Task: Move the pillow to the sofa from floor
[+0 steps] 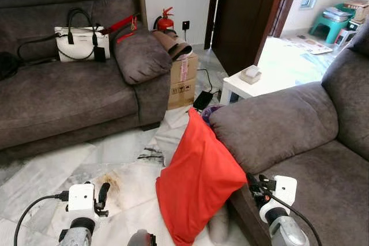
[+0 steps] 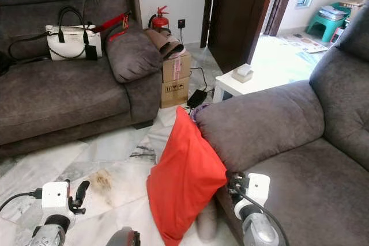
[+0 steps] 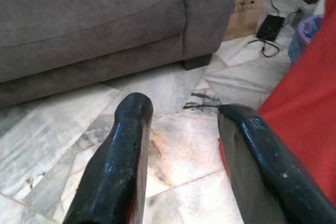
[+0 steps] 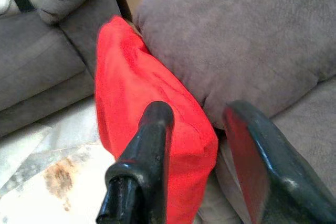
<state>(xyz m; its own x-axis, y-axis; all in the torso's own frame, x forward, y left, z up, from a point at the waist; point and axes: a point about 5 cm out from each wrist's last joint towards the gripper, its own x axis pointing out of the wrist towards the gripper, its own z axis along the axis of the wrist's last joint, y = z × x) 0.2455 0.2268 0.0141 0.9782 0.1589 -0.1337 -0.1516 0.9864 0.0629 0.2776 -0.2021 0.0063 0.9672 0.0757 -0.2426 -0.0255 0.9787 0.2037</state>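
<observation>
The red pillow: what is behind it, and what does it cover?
The red pillow stands on the marble floor, leaning against the grey sofa's armrest. Behind its top, something purple peeks out; the rest is covered.

Red pillow [image 1: 198,180] — its far side seemingly hidden against the sofa arm [image 1: 271,122].

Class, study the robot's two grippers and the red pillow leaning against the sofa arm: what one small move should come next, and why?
Probably bring both grippers inward onto the red pillow. It stands on the floor propped against the sofa arm, between the left gripper and the right gripper. Both are open and neither grips it yet, so closing in from each side seems the likely step before lifting.
</observation>
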